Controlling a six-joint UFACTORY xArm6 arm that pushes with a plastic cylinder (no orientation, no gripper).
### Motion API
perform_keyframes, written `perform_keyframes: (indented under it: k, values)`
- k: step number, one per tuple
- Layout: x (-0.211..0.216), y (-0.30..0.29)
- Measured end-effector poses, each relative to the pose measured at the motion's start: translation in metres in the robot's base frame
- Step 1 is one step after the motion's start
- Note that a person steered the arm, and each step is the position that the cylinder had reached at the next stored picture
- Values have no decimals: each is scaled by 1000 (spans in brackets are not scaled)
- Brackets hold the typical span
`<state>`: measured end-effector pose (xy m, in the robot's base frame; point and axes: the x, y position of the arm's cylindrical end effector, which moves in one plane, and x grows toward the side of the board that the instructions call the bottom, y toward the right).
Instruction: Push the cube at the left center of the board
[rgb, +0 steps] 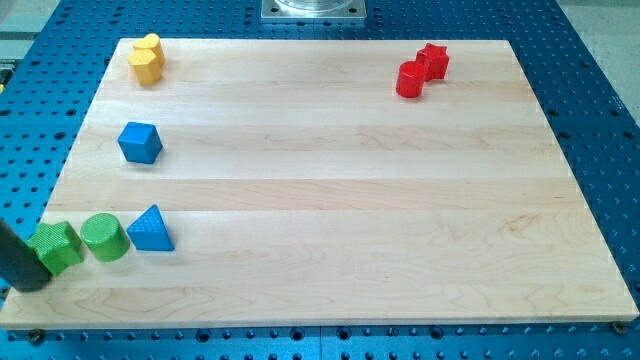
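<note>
Tip (33, 284) of my bare dark rod, no jaws to open or close, sits at the view's bottom left touching the green wooden star-like block (55, 248), so I judge it should swing clear upward toward the blue wooden cube (139, 142) at left centre and meet one face squarely.

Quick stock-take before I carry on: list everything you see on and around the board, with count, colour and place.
Wooden board: one, light wood, centre, on a blue perforated table.
Yellow blocks: two, touching, top left.
Red blocks: two, touching, one star-shaped, top right.
Blue cube: one, left centre.
Blue triangular block: one, lower left.
Green cylinder: one, left of it.
Green block: one, leftmost.
My tip: dark rod, touching the green block's left side.
</note>
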<state>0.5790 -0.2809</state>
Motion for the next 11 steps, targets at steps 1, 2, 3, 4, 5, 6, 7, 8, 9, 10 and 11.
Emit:
perform_keyframes:
  k: [1, 2, 3, 4, 5, 6, 7, 8, 9, 10, 11]
  values:
    - [4, -5]
    - [31, 7]
    - [13, 7]
    - [17, -9]
    - [13, -7]
    - [-5, -11]
    - [-8, -24]
    - [-92, 13]
    - [-104, 131]
    - [-161, 186]
    - [-192, 122]
